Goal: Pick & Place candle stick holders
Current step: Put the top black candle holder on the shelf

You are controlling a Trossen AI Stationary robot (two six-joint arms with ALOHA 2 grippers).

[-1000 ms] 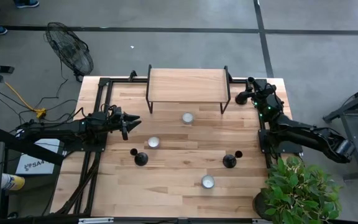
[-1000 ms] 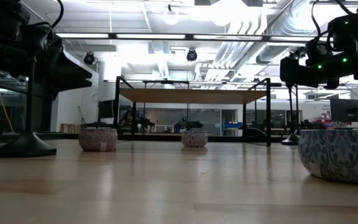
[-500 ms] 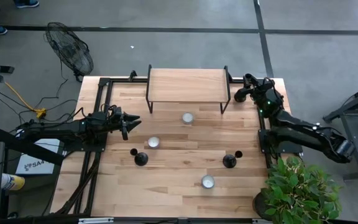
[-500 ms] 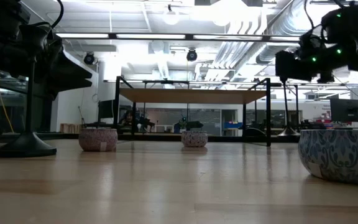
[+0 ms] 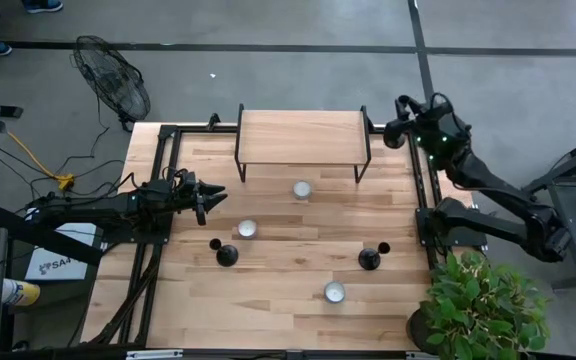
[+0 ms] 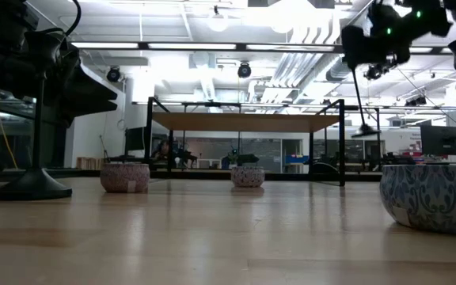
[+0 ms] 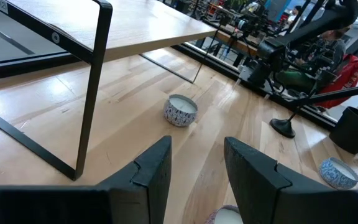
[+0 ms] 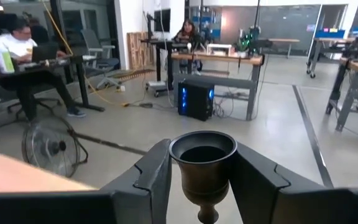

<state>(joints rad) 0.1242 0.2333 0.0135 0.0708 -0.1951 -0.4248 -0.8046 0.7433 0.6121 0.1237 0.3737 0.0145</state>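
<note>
The counter (image 5: 288, 280) carried a wooden shelf (image 5: 301, 136) at its far edge. The right gripper (image 8: 202, 180) hung beside the shelf's right end, its fingers (image 8: 154, 177) pinching one candlestick (image 8: 203, 165) by the cup, stem hanging upright, base clear of the counter; the shelf lay to its left. Two candlesticks (image 5: 228, 255) stood on the counter. The left gripper (image 7: 194, 165) waited, fingers spread.

Two candlesticks (image 5: 227, 255) (image 5: 369, 259) stand on the table (image 5: 278, 300).
</note>
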